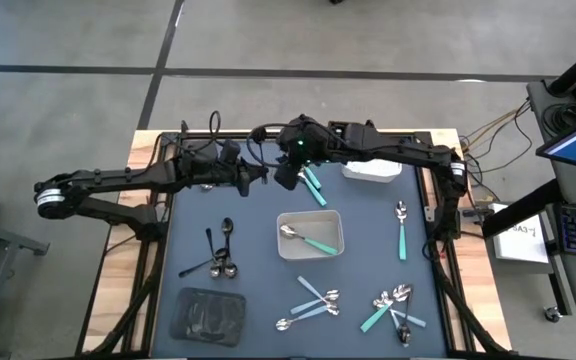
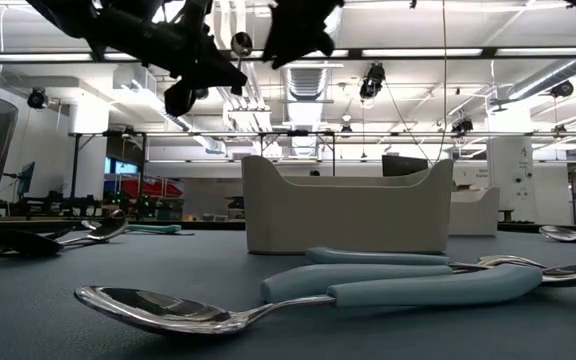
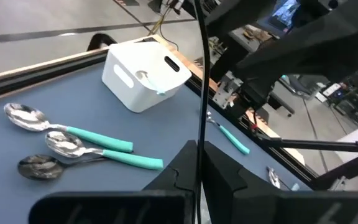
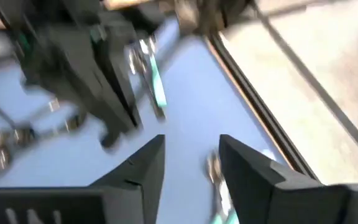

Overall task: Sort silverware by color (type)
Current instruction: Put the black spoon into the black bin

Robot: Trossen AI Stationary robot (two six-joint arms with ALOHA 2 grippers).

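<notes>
Nearest the front edge of the blue worktop (image 1: 258, 250), at about five o'clock from its centre, lay a heap of teal-handled pieces (image 1: 392, 310), and just to the nine o'clock of that heap a fan of pale-blue-handled spoons (image 1: 313, 303). At seven o'clock sat a dark tray (image 1: 208, 315) with black pieces in it, and beyond it a loose cluster of black spoons and forks (image 1: 220, 253). In the middle stood a grey tray (image 1: 310, 234) holding one teal-handled spoon (image 1: 306, 240). At three o'clock from that tray a single teal-handled spoon (image 1: 401, 228) lay alone.

Farther back, both arms met over the far part of the worktop, raised well above it. The right claw (image 1: 290, 172) hovered at roughly twelve o'clock from the grey tray, its fingers (image 4: 253, 174) standing apart with nothing between them. Two teal-handled spoons (image 1: 312, 183) lay on the worktop just beside it, at its four o'clock, not touched by it. The left claw (image 1: 246, 176) hung close at the right claw's nine o'clock, fingers closed on a black spoon; the black cluster lay well apart from it, toward six o'clock.

Farthest off, a white tray (image 1: 372, 168) stood near the back edge at one o'clock.
</notes>
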